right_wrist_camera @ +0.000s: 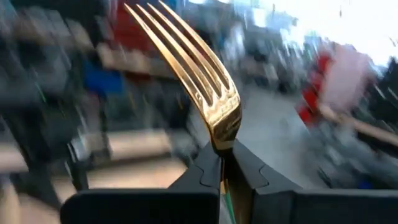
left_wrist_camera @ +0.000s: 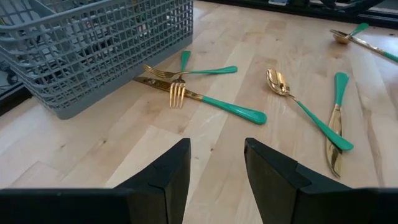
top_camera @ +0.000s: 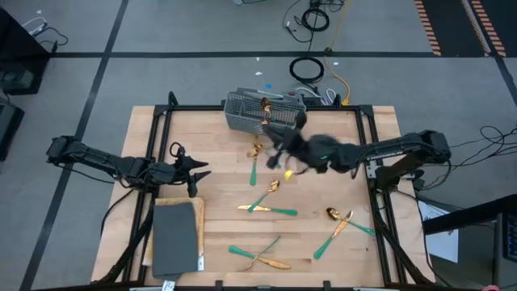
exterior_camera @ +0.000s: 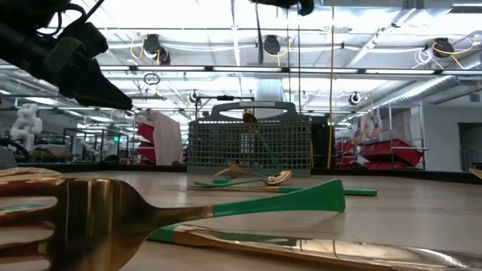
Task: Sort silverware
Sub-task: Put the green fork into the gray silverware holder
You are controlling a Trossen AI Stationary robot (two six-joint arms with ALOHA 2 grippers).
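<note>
Right gripper pinches a gold fork; left gripper idle, fingers spread.

High view: right gripper (top_camera: 279, 153) hangs beside the grey wire basket (top_camera: 262, 111); left gripper (top_camera: 202, 171) sits well apart, nothing between its fingers. Loose silverware (top_camera: 266, 206) lies beyond both.
Low view: basket holds one upright piece; forks lie before it.
Left wrist view: fingers (left_wrist_camera: 168, 177) apart, two forks (left_wrist_camera: 186, 81) ahead beside the basket.
Right wrist view: fingers pressed on the fork (right_wrist_camera: 202, 81), tines projecting past the tips.

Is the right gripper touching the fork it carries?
Touching. In the right wrist view the right gripper is closed on the neck of the gold fork, with its tines sticking out past the fingertips.
</note>
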